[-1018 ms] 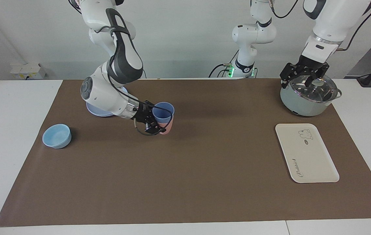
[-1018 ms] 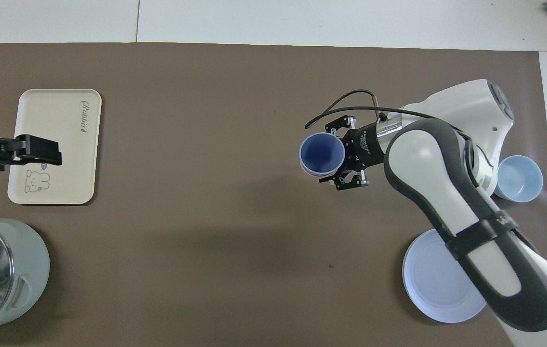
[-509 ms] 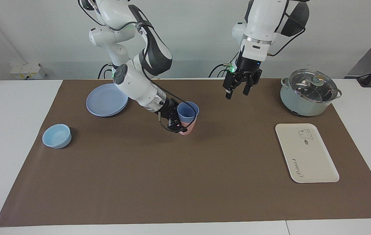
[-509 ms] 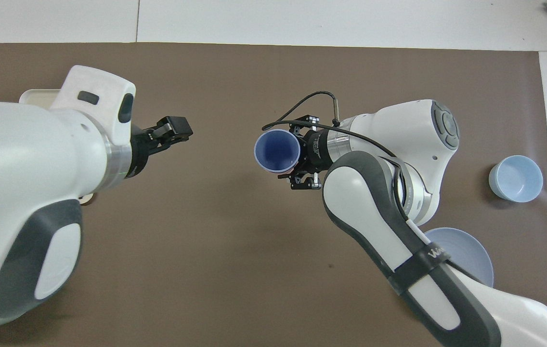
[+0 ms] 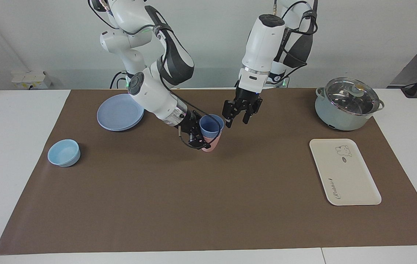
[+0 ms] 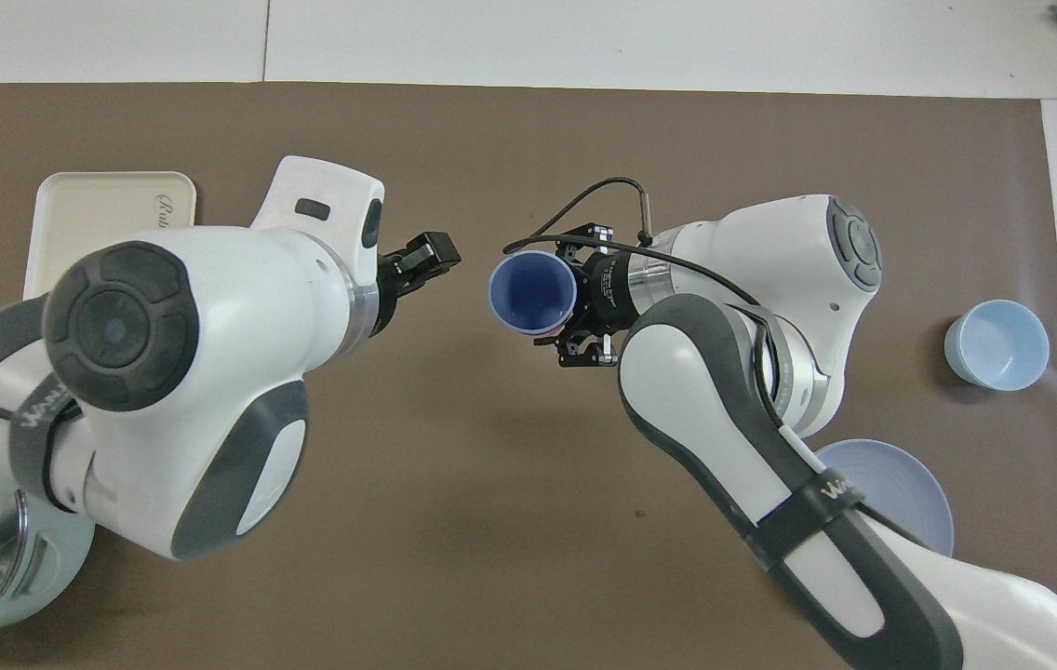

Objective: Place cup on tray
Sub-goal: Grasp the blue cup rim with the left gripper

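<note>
Right gripper (image 5: 197,136) clamps pink cup (image 5: 209,145) with blue cup (image 5: 210,125) nested inside | left gripper (image 5: 237,116) spread, just beside | tray (image 5: 355,183) well apart, bare mat (image 5: 267,176) between

Both arms are glossy white with rounded, jointed segments and dark grey panels running along their upper links. Each joint ends in a round dark grey cap, ridged on the left arm (image 6: 119,326) and lighter grey on the right arm (image 6: 752,279). A dark band on each arm carries small white lettering. A silver metal ring sits at each wrist, ahead of a black gripper built from angular black links. A thin black cable loops off the right gripper (image 5: 198,136). The left gripper (image 5: 238,118) has blocky black fingers. Small green lights glow near the bases.
</note>
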Tool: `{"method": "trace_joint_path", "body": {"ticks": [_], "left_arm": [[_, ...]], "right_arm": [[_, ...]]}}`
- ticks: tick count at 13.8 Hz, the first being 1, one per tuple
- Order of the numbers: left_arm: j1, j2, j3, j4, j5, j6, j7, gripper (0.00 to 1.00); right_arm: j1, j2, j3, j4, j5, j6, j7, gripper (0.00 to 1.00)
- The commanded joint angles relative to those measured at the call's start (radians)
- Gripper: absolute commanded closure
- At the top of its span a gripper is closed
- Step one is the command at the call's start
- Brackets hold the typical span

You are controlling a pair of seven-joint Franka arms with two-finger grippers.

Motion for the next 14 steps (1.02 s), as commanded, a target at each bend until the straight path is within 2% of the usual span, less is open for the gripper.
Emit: {"method": "trace_joint_path", "body": {"ticks": [1, 5, 7, 10, 11, 12, 13, 14], "left_arm": [[-0.018, -0.012, 0.019, -0.022, -0.012, 0.049, -0.019, 0.22], [-0.06, -0.013, 0.019, -0.025, -0.012, 0.043, -0.019, 0.24], [-0.088, -0.019, 0.019, -0.054, -0.012, 0.049, -0.019, 0.28], [-0.077, -0.013, 0.019, -0.065, -0.012, 0.053, -0.005, 0.38], [-0.076, -0.012, 0.019, -0.063, -0.012, 0.063, -0.007, 0.5], [-0.076, -0.01, 0.02, -0.062, -0.012, 0.07, -0.014, 0.84], [-0.076, -0.009, 0.02, -0.059, -0.012, 0.073, -0.016, 1.0], [-0.076, -0.007, 0.02, -0.057, -0.01, 0.081, -0.016, 1.0]], "right_arm": [[0.006, -0.008, -0.004, -0.013, 0.011, 0.019, -0.004, 1.0], [0.006, -0.007, -0.004, -0.013, 0.011, 0.02, -0.005, 1.0], [0.006, -0.008, -0.004, -0.013, 0.011, 0.02, -0.007, 1.0], [0.006, -0.008, -0.004, -0.013, 0.009, 0.02, -0.007, 1.0], [0.006, -0.007, -0.004, -0.013, 0.011, 0.02, -0.008, 1.0], [0.006, -0.007, -0.004, -0.013, 0.009, 0.019, -0.008, 1.0], [0.006, -0.007, -0.004, -0.013, 0.009, 0.019, -0.008, 1.0], [0.006, -0.007, -0.004, -0.012, 0.009, 0.02, -0.007, 1.0]]}}
